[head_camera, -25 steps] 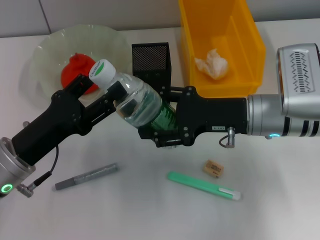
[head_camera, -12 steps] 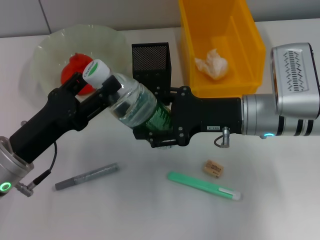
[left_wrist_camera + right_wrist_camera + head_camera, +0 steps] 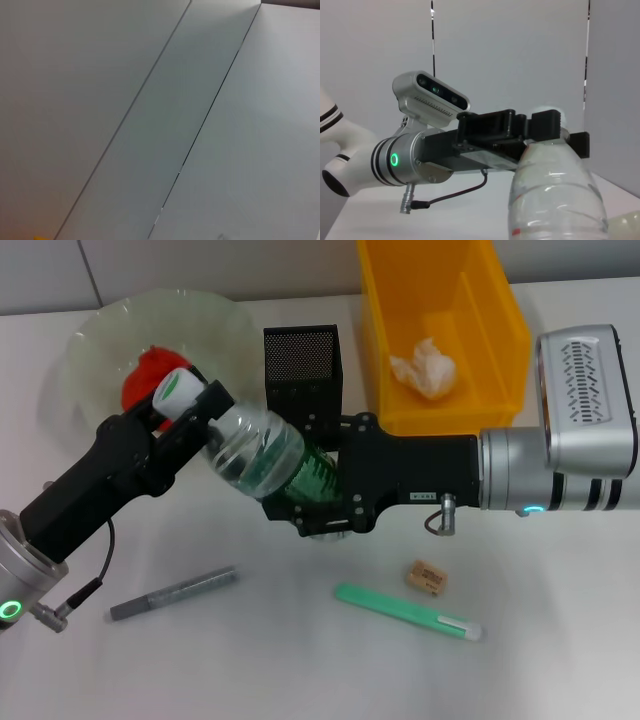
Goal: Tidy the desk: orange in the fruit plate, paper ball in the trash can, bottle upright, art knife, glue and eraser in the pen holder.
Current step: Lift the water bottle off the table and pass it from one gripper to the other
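Head view, orange (image 3: 150, 375) in fruit plate (image 3: 90, 350) (paper ball (image 3: 423, 368) binned)

We count one bottle (image 3: 265, 455), one orange (image 3: 150, 375), one fruit plate (image 3: 95, 340), one pen holder (image 3: 300, 365), one trash can (image 3: 440, 325) and one paper ball (image 3: 422, 368). On the desk we count one eraser (image 3: 427, 576), one green stick (image 3: 405, 611) and one grey stick (image 3: 172, 593). We count two grippers: the left gripper (image 3: 190, 420) and the right gripper (image 3: 310, 495).
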Motion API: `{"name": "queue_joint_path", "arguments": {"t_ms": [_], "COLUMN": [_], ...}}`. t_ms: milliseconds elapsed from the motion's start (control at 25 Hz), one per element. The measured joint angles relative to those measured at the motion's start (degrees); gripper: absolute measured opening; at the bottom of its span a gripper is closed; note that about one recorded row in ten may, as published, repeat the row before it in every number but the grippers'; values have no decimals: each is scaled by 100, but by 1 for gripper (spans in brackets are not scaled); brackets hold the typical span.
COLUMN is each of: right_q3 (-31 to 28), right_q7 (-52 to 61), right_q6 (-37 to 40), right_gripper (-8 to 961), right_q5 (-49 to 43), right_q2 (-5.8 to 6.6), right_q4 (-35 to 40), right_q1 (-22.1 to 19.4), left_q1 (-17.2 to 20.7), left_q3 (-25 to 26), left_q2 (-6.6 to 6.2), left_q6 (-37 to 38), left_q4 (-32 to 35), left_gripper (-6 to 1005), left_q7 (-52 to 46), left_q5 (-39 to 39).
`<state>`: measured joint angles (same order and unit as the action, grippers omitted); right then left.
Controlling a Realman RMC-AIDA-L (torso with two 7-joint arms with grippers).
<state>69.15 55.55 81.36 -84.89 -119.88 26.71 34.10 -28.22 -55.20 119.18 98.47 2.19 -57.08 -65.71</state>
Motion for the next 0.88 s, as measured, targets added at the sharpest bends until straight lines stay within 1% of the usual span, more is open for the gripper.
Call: {"name": "queue_joint_path", "arguments": {"t_ms": [80, 320, 560, 880], "right_q3": [56, 82, 81, 88], "right_q7": [0, 0, 0, -9], "right_q6": [-19, -24, -26, -23], "right_gripper": [806, 808, 809, 811], "right_q5": [36, 52, 56, 73], "right_q2": [0, 0, 0, 0], "right_q4": [0, 0, 0, 0], "right_q1": [1, 7, 9, 9], "left_q1": [0, 1, 1, 1], "left_q3": [0, -5, -39, -43], "left_q2": [0, 0, -1, 0], "left_q6": [0, 4, -74, -65], "left_q4": [0, 3, 42, 50], "left_gripper": [612, 487, 441, 442], "left_q7": [-7, -28, -99, -100], "left_q5": [26, 39, 22, 11]}}
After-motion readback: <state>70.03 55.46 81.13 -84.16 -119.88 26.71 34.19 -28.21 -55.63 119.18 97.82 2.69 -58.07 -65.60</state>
